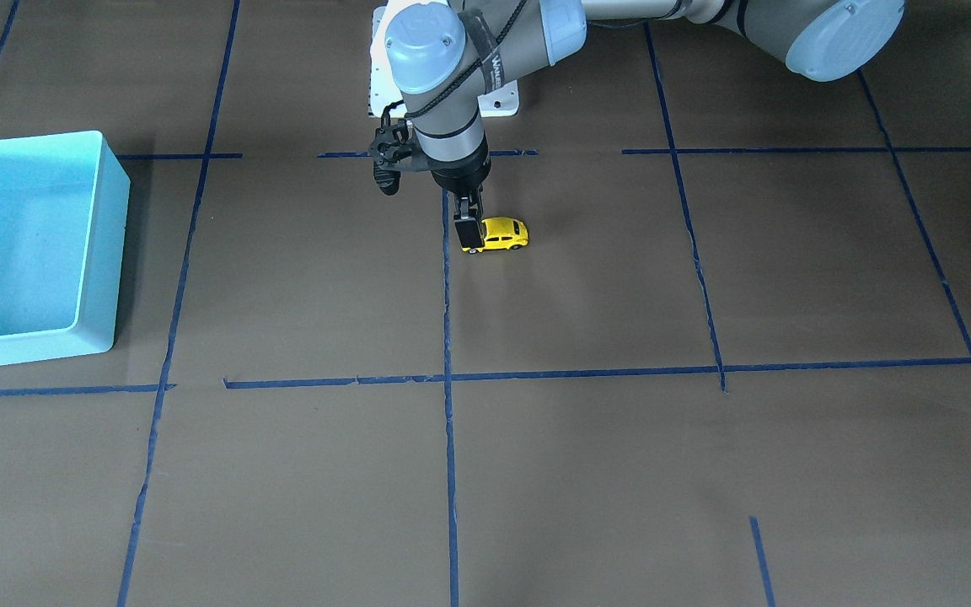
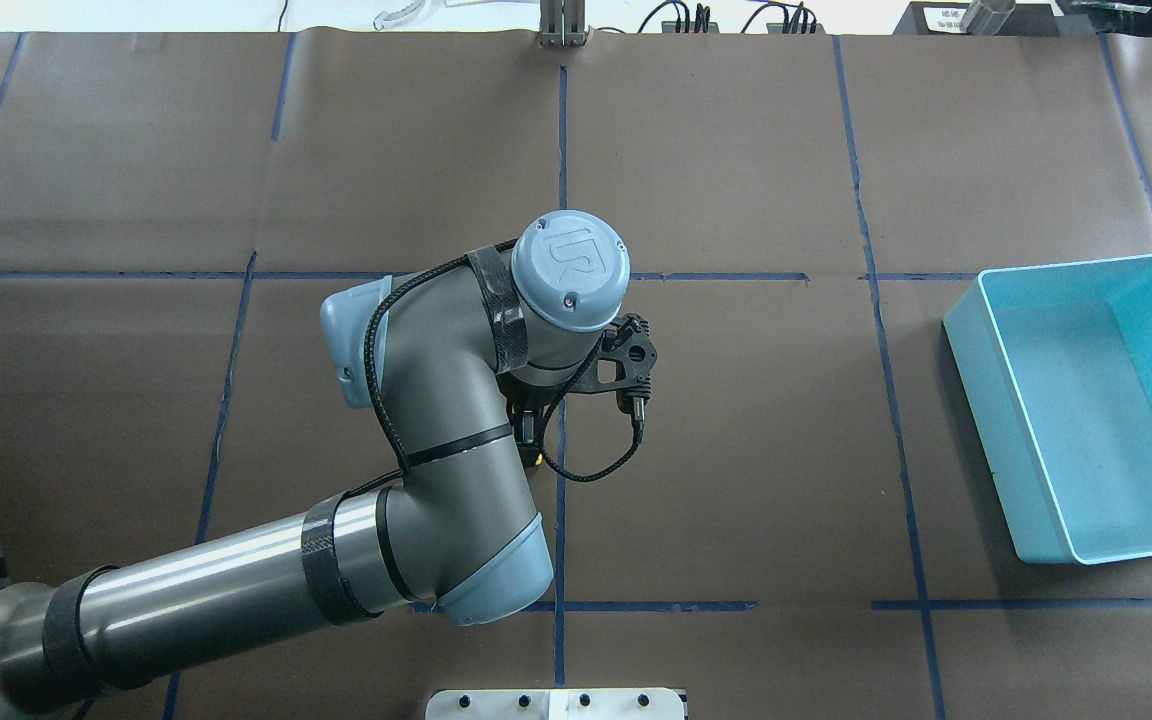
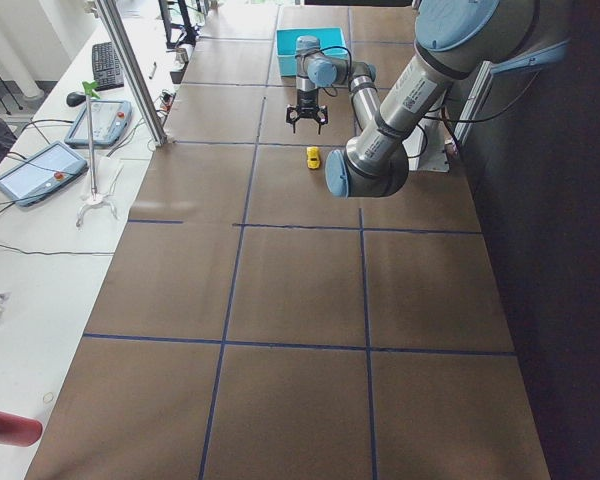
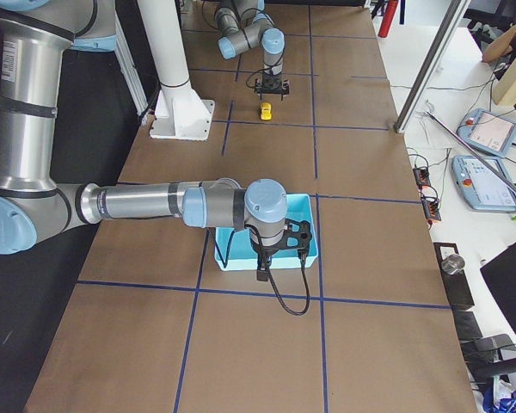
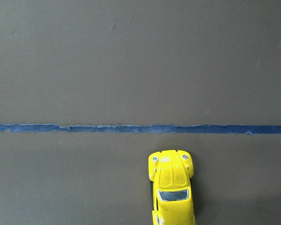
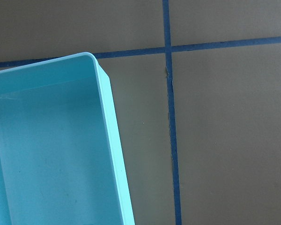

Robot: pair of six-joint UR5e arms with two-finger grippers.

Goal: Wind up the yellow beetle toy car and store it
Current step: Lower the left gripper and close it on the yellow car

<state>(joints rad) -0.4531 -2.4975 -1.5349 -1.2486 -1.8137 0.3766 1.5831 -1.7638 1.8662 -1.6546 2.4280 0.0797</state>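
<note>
The yellow beetle toy car (image 1: 504, 234) stands on its wheels on the brown table, beside a blue tape line. My left gripper (image 1: 469, 236) hangs just over the car's front end, apart from it, fingers spread open and empty. The left wrist view shows only the car's (image 5: 172, 187) front half at the bottom edge and no fingers. From overhead the left arm hides nearly all of the car (image 2: 537, 459). My right arm's wrist (image 4: 267, 206) hovers by the turquoise bin (image 4: 305, 206). The right gripper is open.
The turquoise bin (image 2: 1086, 420) sits empty at the robot's far right, well away from the car. Its corner fills the left of the right wrist view (image 6: 51, 154). A white mounting plate (image 1: 498, 101) lies behind the left gripper. Blue tape lines grid the table.
</note>
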